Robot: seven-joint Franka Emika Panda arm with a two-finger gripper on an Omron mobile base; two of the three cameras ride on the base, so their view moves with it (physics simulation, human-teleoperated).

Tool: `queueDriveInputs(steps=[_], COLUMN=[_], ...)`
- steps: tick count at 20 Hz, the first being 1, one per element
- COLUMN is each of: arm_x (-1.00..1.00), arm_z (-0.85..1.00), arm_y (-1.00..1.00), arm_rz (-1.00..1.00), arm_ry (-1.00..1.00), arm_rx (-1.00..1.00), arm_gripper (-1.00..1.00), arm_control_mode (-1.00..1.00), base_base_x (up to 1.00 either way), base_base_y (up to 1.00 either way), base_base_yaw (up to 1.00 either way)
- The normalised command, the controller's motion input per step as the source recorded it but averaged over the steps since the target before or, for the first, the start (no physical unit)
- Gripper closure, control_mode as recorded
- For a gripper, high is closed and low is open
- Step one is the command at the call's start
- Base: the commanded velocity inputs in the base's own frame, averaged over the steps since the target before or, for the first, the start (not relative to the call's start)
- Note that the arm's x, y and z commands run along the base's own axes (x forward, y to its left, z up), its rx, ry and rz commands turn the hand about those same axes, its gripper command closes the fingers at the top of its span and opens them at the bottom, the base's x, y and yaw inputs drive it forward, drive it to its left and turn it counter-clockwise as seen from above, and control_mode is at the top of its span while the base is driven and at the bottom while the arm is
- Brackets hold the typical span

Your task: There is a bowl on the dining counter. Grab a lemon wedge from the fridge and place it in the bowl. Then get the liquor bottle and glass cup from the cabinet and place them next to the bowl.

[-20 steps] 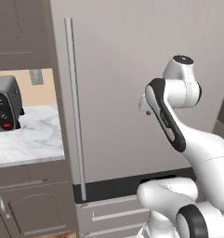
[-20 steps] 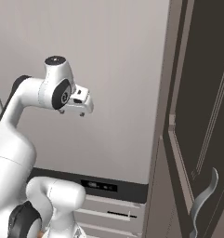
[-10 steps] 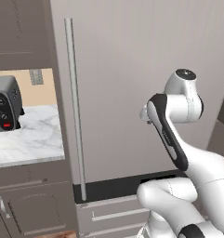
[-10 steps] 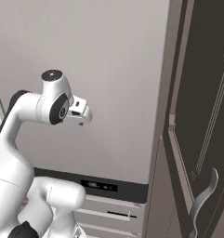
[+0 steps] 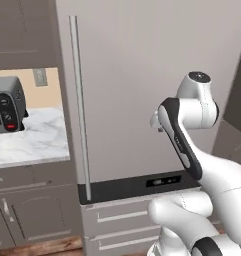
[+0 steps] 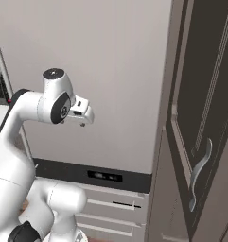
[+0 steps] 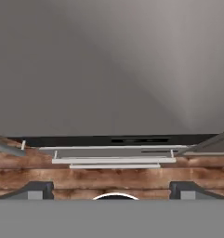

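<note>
The fridge stands shut right in front of me, a flat grey-beige door with a long silver bar handle at its left edge. My gripper hangs before the middle of the door, right of the handle and clear of it. It is open with its fingertips wide apart and nothing between them. The hand view looks down the door to the bottom drawer. The cabinet door stands to the right. Bowl, dining counter, lemon wedge, liquor bottle and glass cup are out of view.
A dark toaster sits on a marble-topped unit left of the fridge, with drawers and doors below. The cabinet door's curved silver handle juts out at the right. Wood floor lies below.
The hand has sunk a little in front of the fridge door and the elbow has settled slightly lower. The jaws stay wide open. The fridge stays shut.
</note>
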Motion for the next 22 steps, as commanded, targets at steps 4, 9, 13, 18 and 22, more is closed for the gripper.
queueDriveInputs(steps=[4,9,13,18,22], arm_x=[0.00,0.00,0.00,0.00,0.00], arm_z=[0.00,0.00,0.00,0.00,0.00], arm_y=[0.00,0.00,0.00,0.00,0.00], arm_rz=[0.00,0.00,0.00,0.00,0.00], arm_ry=[0.00,0.00,0.00,0.00,0.00], arm_rx=[0.00,0.00,0.00,0.00,0.00], arm_gripper=[-1.00,-1.00,-1.00,-1.00,-1.00], arm_control_mode=[1.00,1.00,1.00,1.00,1.00], base_base_x=[-0.46,-0.38,-0.24,0.00,0.18], base_base_y=[0.39,0.72,0.87,0.62,0.28], base_base_yaw=[0.00,0.00,0.00,0.00,0.00])
